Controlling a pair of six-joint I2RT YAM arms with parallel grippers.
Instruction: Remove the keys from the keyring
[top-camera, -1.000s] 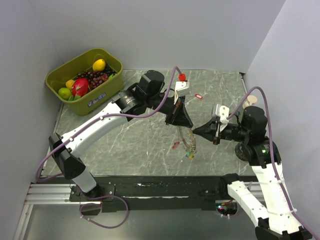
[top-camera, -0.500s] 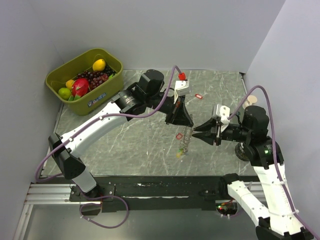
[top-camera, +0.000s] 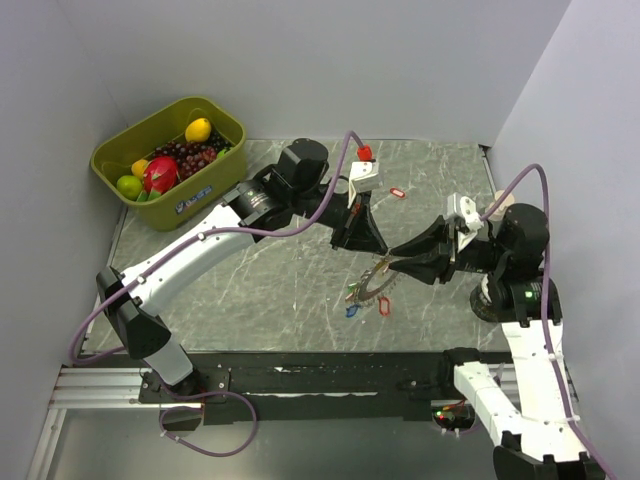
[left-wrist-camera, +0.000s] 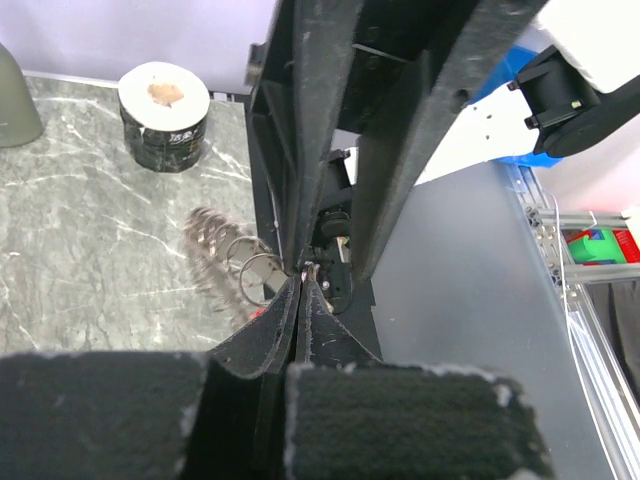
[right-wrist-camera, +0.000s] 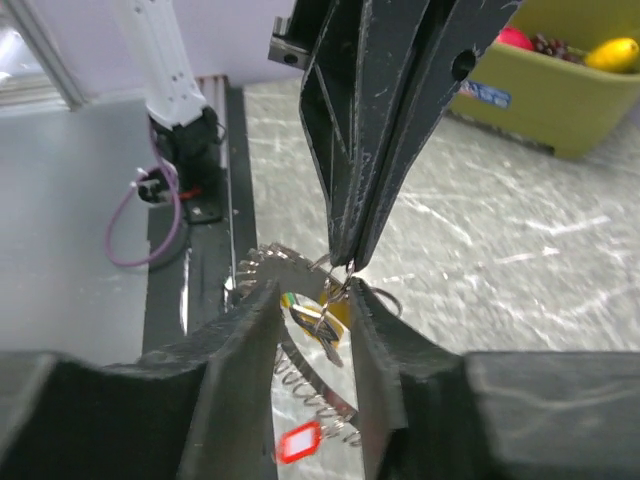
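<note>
I'm judging this as mid-removal. The keyring (top-camera: 375, 284) is hanging just under the left gripper (top-camera: 378, 255), whose fingers are pinching together on its top link. The right gripper (right-wrist-camera: 313, 292) is meeting the left gripper tip to tip, its fingers slightly apart and straddling the keys (right-wrist-camera: 324, 320) without clamping them. Next I'm needing to close on one key and draw it away from the left gripper.
</note>
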